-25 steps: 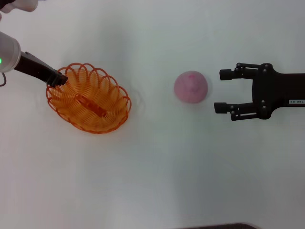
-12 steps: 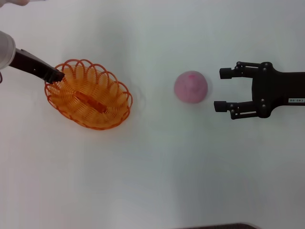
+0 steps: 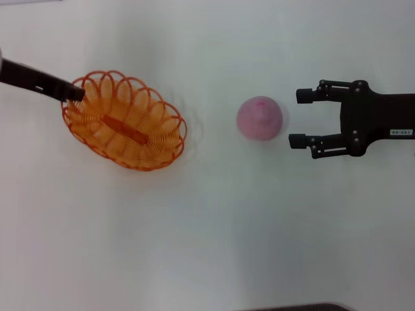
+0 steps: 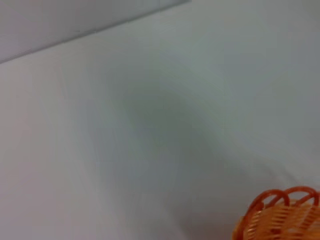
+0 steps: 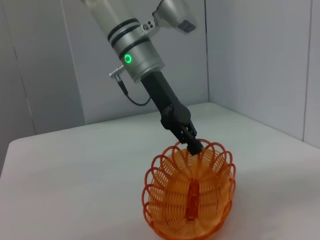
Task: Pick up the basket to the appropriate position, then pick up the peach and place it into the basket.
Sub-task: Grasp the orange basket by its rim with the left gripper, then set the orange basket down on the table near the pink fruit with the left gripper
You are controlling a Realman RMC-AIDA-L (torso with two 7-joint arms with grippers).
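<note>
The orange wire-weave basket (image 3: 124, 121) is at the left of the table, tilted, with its left rim raised. My left gripper (image 3: 76, 94) is shut on that rim. It also shows in the right wrist view (image 5: 194, 145), clamping the top loops of the basket (image 5: 192, 197). A bit of the basket's rim (image 4: 280, 217) shows in the left wrist view. The pink peach (image 3: 260, 118) sits on the table right of centre. My right gripper (image 3: 298, 118) is open just right of the peach, not touching it, its fingers pointing at it.
The white table (image 3: 214, 227) runs across the whole head view. Grey walls (image 5: 50, 65) stand behind the table's far edge in the right wrist view. A dark edge (image 3: 292, 307) shows at the very front of the table.
My left gripper has drawn the basket's rim farther back and up; the basket has tilted and shifted slightly right. The right gripper and the peach have barely moved.
</note>
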